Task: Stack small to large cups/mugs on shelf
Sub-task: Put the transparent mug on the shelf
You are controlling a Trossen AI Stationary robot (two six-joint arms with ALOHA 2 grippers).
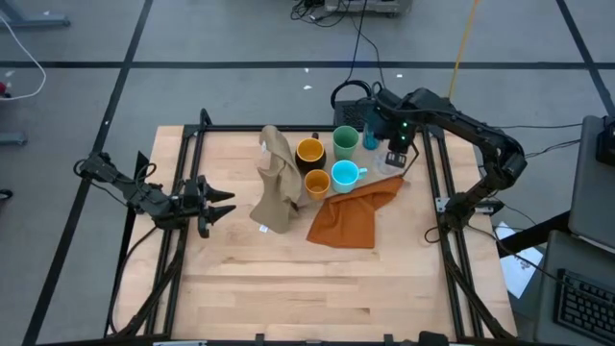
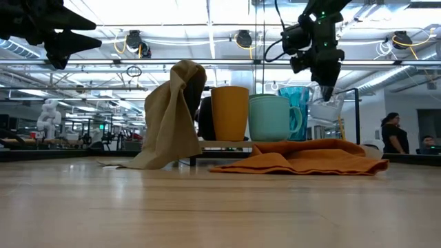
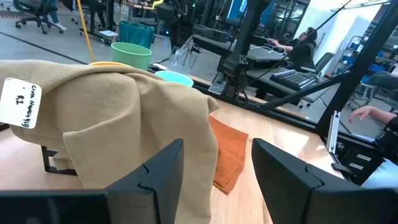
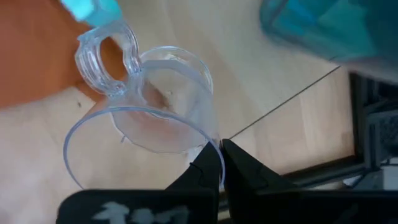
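While the left arm waits: left pincer [image 1: 219, 206] hangs released above the worktop's [image 1: 288, 279] left side, well apart from the cups.
Nearest: orange cloth [image 2: 303, 157] lies flat on the worktop; tan cloth [image 2: 169, 117] is draped upright beside it.
Middle: orange cup [image 1: 316, 183] and cyan mug [image 1: 344, 174] are side by side; yellow mug [image 1: 309, 150] and green cup [image 1: 346, 141] just behind.
Far: teal tumbler [image 1: 370, 136] stands at the back.
Right pincer [image 4: 219, 167]: clenched on the rim of the clear glass [image 4: 149, 112], beside the tumbler.
Shelf: mostly hidden under cups and cloths; cannot tell its edges.
Step, as I judge: moving the smallest vessel.
Next calls for: keeping the thin rim pinched and seating the glass at the small end.
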